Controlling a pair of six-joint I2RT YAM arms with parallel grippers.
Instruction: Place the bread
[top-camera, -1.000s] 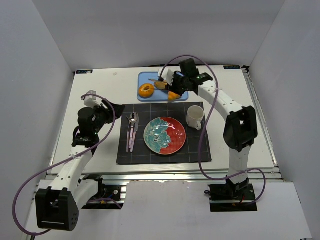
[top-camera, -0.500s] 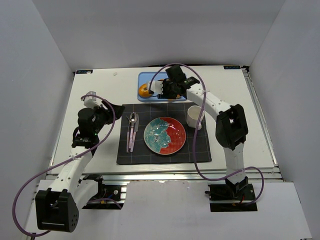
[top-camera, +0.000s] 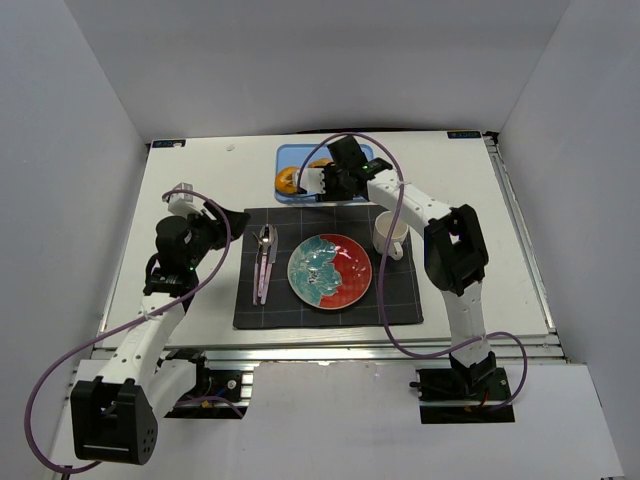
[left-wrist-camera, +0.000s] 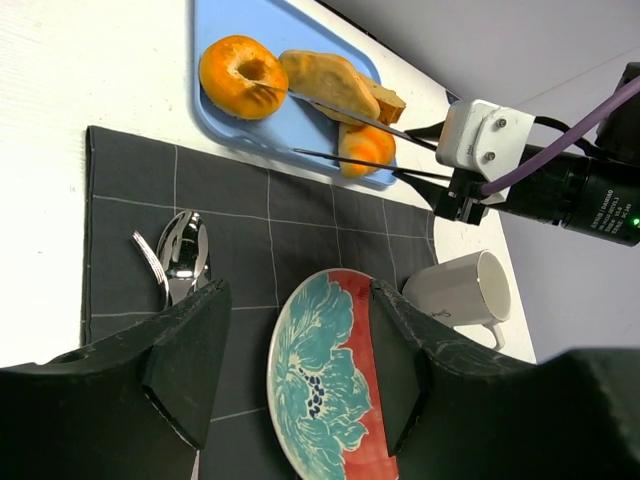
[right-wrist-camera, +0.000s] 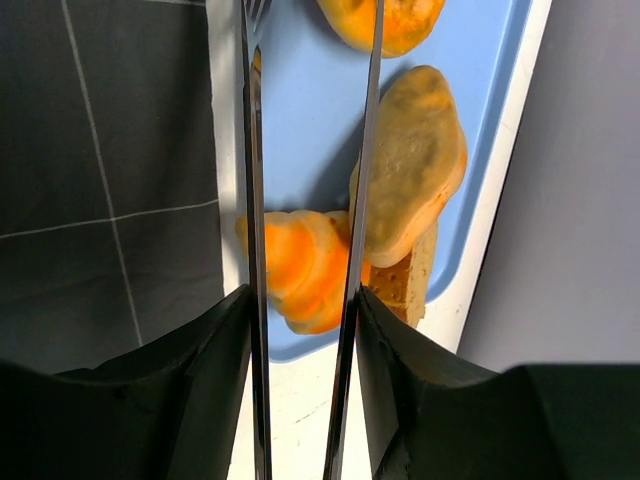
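The bread (top-camera: 287, 181), a small golden-brown ring with a centre hole, lies at the left end of the blue tray (top-camera: 300, 153); it also shows in the left wrist view (left-wrist-camera: 241, 75) and at the top of the right wrist view (right-wrist-camera: 398, 22). My right gripper (top-camera: 328, 180) (right-wrist-camera: 300, 310) is shut on metal tongs (left-wrist-camera: 350, 115) whose two blades are spread. One blade tip touches the bread's right side and the other ends on the tray just in front of it. My left gripper (top-camera: 215, 222) (left-wrist-camera: 298, 300) is open and empty, left of the mat. The red and teal plate (top-camera: 330, 270) sits on the mat.
A yellow-orange croissant (right-wrist-camera: 300, 265), an oval tan roll (right-wrist-camera: 415, 160) and a tan bread piece (right-wrist-camera: 410, 285) share the tray under the tongs. A white mug (top-camera: 390, 233) stands right of the plate. A spoon and fork (top-camera: 264, 260) lie left of it on the dark mat (top-camera: 250, 310).
My right arm has come down over the tray, keeping the tongs' tips near the bread. The left arm has not moved.
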